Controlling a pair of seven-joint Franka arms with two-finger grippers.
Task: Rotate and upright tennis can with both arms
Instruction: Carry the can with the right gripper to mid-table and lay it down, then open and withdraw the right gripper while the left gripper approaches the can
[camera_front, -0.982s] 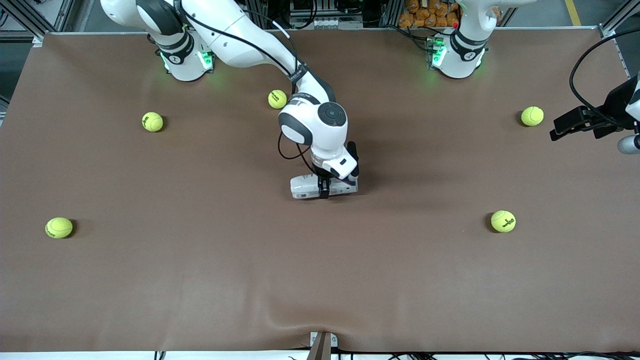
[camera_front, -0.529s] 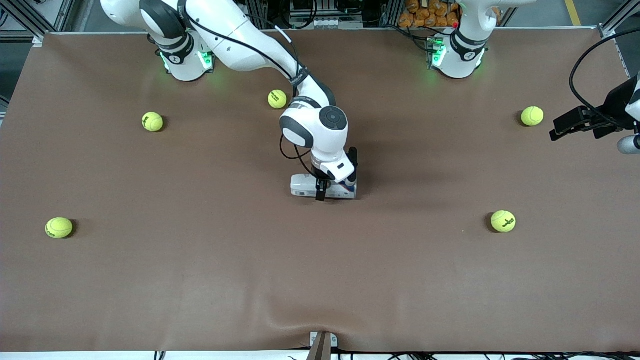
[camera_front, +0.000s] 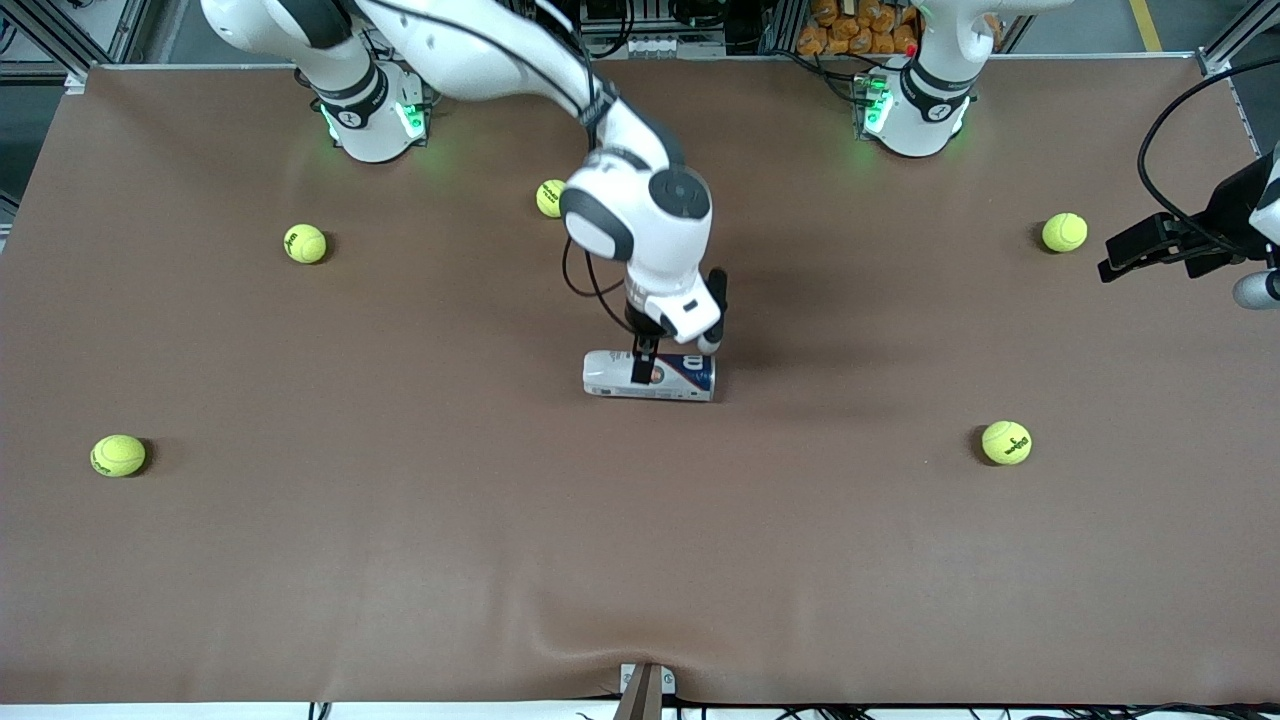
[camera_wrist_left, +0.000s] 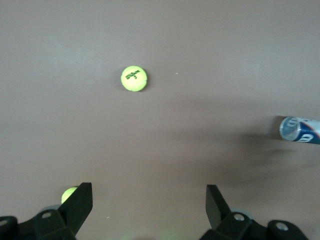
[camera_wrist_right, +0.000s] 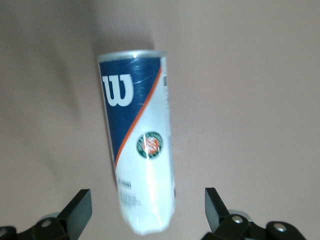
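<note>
Right tool (camera_front: 645, 372): over the tennis can, jaws spread wide on either side, gripping nothing; the right arm reaches in from 11 o'clock.
Tennis can (camera_front: 650, 376): lying on its side at mid-tabletop (camera_front: 400, 560), navy end and silver rim toward the left arm's end, clear of both fingers in the right wrist view (camera_wrist_right: 137, 145).
Left tool (camera_front: 1150, 248): out at 3 o'clock over the tabletop edge, fingers (camera_wrist_left: 77, 205) wide apart and empty; that arm waits.
Tennis balls (camera_front: 1005, 442): scattered around.
</note>
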